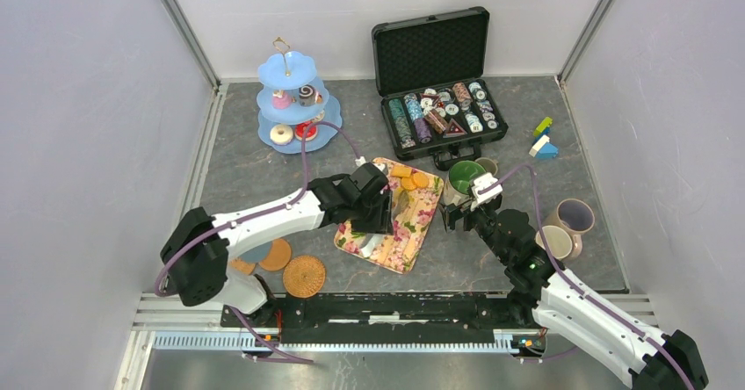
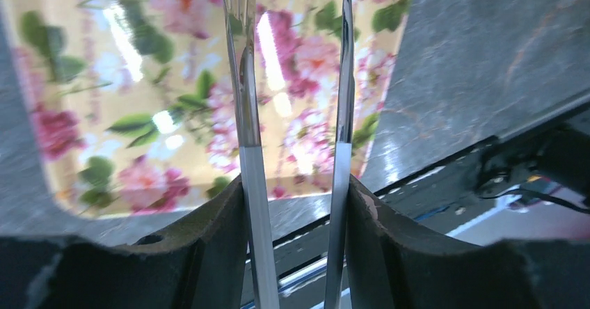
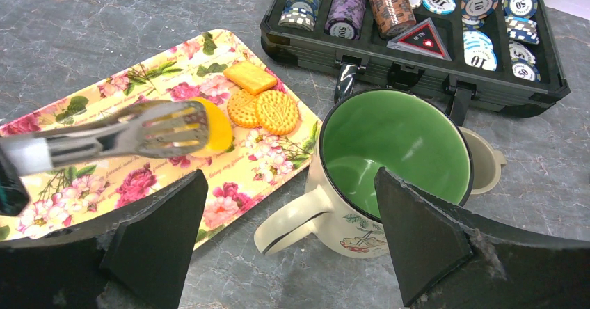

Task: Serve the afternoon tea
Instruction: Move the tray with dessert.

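Reaching over floral tray (image 1: 417,227), L arm (image 1: 272,214) w/ fingers (image 2: 209,253) clamping tongs (image 2: 248,114).

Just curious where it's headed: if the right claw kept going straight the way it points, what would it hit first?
Probably the green-lined mug, standing just ahead of the open right gripper, its handle nearest. Depth is hard to judge, but nothing else shows in between.

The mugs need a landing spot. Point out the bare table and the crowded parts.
Bare table: the wide patch left of the tray, in front of the tiered stand, and the strip between the chip case and the blocks. Crowded: around the green mug, hemmed by tray, case and right gripper.
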You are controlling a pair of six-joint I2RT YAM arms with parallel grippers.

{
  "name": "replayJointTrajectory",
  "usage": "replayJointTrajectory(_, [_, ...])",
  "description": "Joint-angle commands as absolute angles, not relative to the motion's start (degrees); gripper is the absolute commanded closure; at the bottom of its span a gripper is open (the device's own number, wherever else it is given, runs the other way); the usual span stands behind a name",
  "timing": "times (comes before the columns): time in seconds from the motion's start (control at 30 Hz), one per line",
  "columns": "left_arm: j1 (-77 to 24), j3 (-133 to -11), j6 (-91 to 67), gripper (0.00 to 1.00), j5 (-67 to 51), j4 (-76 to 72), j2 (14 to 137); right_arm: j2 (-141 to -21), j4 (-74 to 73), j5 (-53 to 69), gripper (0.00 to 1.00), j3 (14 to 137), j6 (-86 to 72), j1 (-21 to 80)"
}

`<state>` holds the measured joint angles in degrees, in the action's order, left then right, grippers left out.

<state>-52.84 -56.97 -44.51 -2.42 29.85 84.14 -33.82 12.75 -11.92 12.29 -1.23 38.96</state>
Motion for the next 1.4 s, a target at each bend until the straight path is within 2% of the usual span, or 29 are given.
replayJointTrajectory(0.0, [-52.9,-62.4,-34.7,0.74,5.5,42.6,80.1,-33.9,14.4,-11.7,0.02,13.4,-1.7,39.2])
replayJointTrajectory(0.23, [-55.1,-71.1,-26.1,0.73,14.3,62.3,82.2,-34.3,14.4,-11.6,0.02,13.5,-1.7,39.2])
replayJointTrajectory(0.37, [-59.2,-76.6,-23.8,0.72,22.9,73.6,86.2,-34.6,14.6,-11.4,0.02,13.5,-1.8,39.2])
replayJointTrajectory(0.53, [-65.4,-81.7,-23.4,0.71,28.2,81.5,93.6,-34.9,14.6,-11.2,0.02,13.5,-1.7,39.2])
replayJointTrajectory(0.83, [-73.6,-91.4,-24.0,0.68,37.6,87.9,105.6,-34.5,14.5,-11.3,0.02,13.5,-1.8,39.2])
replayJointTrajectory(1.37, [-75.2,-96.6,-21.1,0.46,33.3,86.2,109.2,-34.1,14.3,-11.5,0.02,13.5,-1.6,39.2])
